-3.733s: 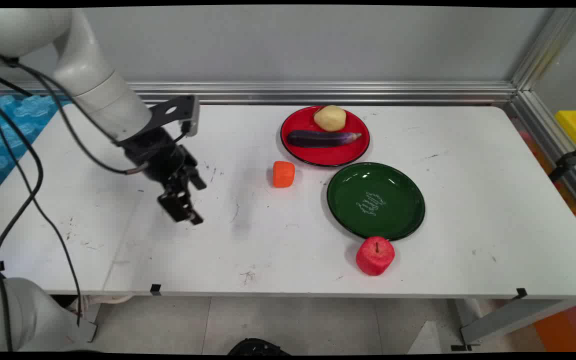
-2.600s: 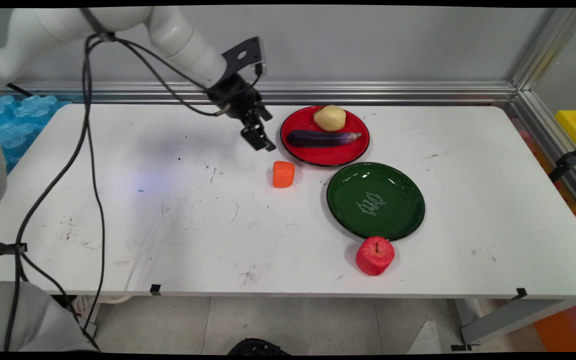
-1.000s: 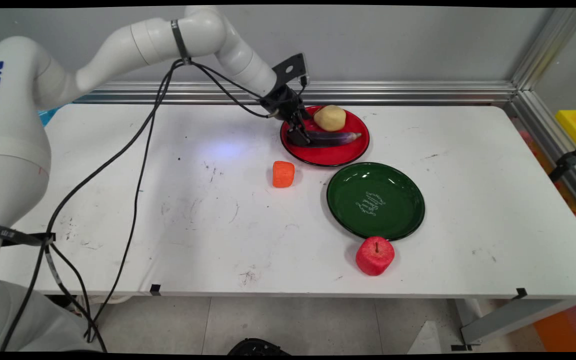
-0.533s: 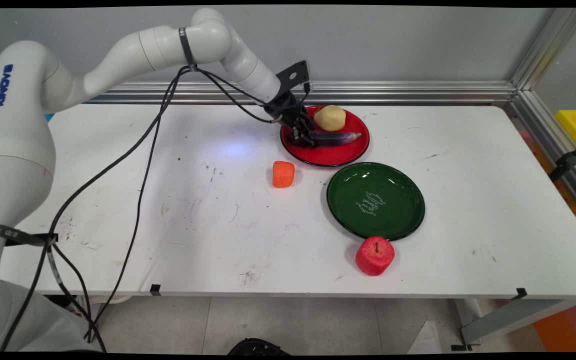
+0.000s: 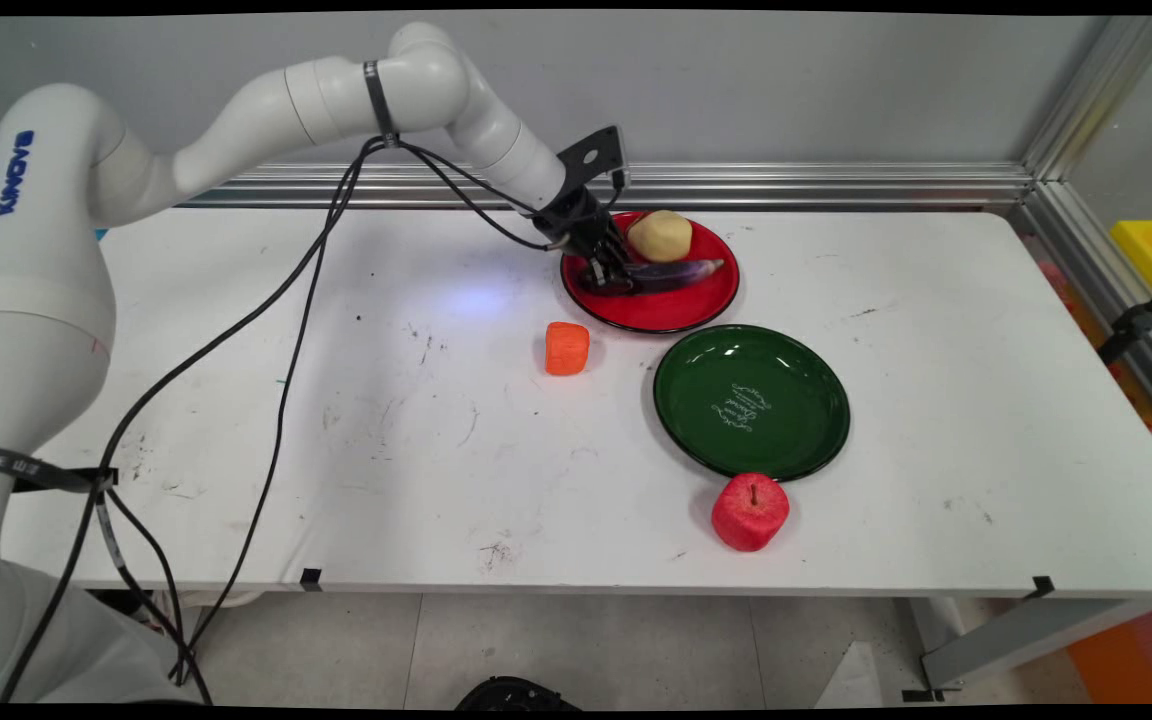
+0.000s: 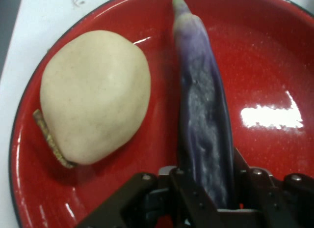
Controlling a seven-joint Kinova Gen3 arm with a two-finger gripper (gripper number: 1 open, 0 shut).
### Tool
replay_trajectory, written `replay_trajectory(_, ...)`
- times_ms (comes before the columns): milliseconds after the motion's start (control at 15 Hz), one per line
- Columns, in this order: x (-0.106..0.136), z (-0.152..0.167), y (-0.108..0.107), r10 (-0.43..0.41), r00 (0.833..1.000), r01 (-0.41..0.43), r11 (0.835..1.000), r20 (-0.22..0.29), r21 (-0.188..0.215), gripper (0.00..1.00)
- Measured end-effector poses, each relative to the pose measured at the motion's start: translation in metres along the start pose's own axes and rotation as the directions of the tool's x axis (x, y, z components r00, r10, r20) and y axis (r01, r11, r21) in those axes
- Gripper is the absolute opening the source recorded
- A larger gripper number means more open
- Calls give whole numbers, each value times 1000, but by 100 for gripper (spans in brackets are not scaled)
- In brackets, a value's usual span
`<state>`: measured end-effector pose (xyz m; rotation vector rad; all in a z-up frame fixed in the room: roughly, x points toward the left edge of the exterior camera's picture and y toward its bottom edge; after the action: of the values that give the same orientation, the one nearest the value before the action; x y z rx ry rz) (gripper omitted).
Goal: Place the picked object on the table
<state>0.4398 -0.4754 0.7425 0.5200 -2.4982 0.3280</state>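
White table (image 5: 936, 420) with two plates. The red plate (image 5: 656, 312) lies toward the far edge and carries a pale potato (image 5: 661, 235) at its 12 o'clock, just beside a purple eggplant (image 5: 671, 273); in the hand view the potato (image 6: 95, 95) sits close along the eggplant (image 6: 203, 115) on the red plate (image 6: 274, 56), a narrow strip of red between them. A green plate (image 5: 751, 400) lies at 5 o'clock from the red one, an orange carrot piece (image 5: 567, 348) at 7 o'clock from it, and a red apple (image 5: 750, 511) just beside the green plate's near rim. The gripper (image 5: 614, 283) (image 6: 208, 188) is closed narrowly on the eggplant's blunt end, a finger pressed to either side. In the main view the eggplant's long axis runs from 9 o'clock to 3 o'clock, its slim stem tip pointing toward 3 o'clock, away from the gripper.
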Motion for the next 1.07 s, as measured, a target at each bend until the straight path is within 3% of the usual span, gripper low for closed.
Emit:
replay_trajectory(667,27,-34,19,-30,999,30,1000,-33,-5,0)
replay_trajectory(1067,28,-75,63,-62,998,61,998,-24,-32,0)
